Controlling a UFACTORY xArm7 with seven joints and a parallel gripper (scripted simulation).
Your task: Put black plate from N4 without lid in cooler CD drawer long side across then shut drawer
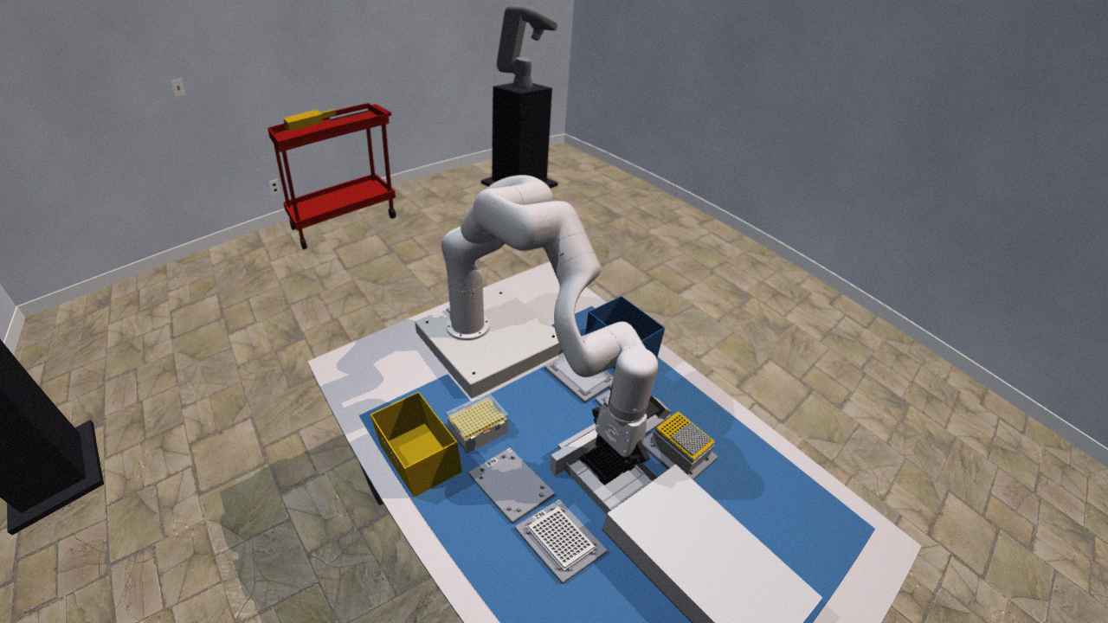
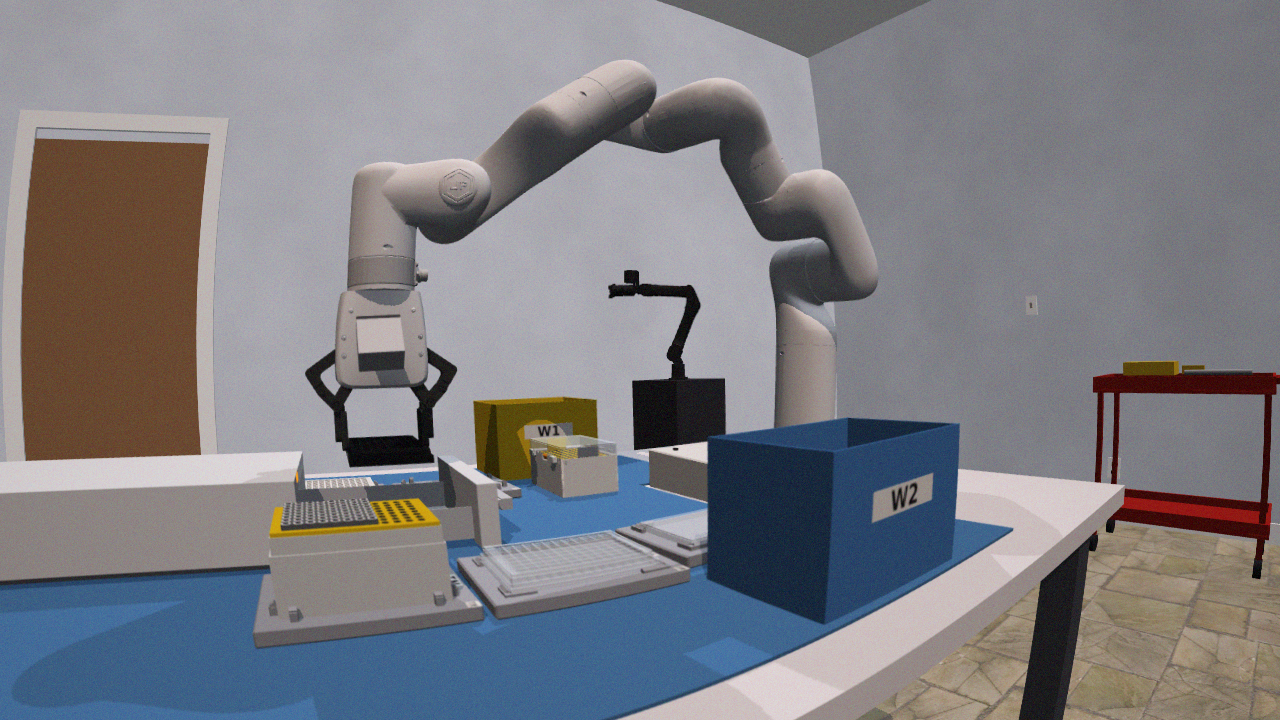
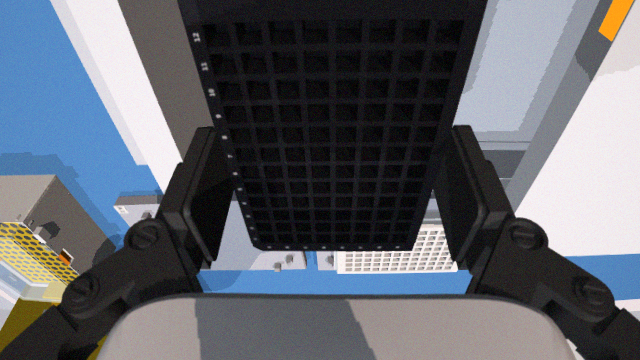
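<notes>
My gripper (image 3: 332,154) is shut on the black plate (image 3: 330,125), a black well plate with no lid, gripped across its short sides and held level, right way up. In the exterior view the black plate (image 2: 386,450) hangs low between the fingers of the gripper (image 2: 383,438), just above the open drawer (image 2: 420,488) of the cooler CD (image 2: 143,514). In the top view the plate (image 1: 612,462) sits over the open drawer (image 1: 616,478), in front of the white cooler housing (image 1: 709,554). The drawer's floor is mostly hidden by the plate. I cannot tell if the plate touches the floor.
A tip box with a yellow top (image 1: 684,439) stands right of the drawer. An empty grey nest (image 1: 511,484) and a white well plate on a nest (image 1: 559,538) lie left of the cooler. A yellow bin W1 (image 1: 414,441), a clear-lidded box (image 1: 478,422) and a blue bin W2 (image 2: 832,510) stand around.
</notes>
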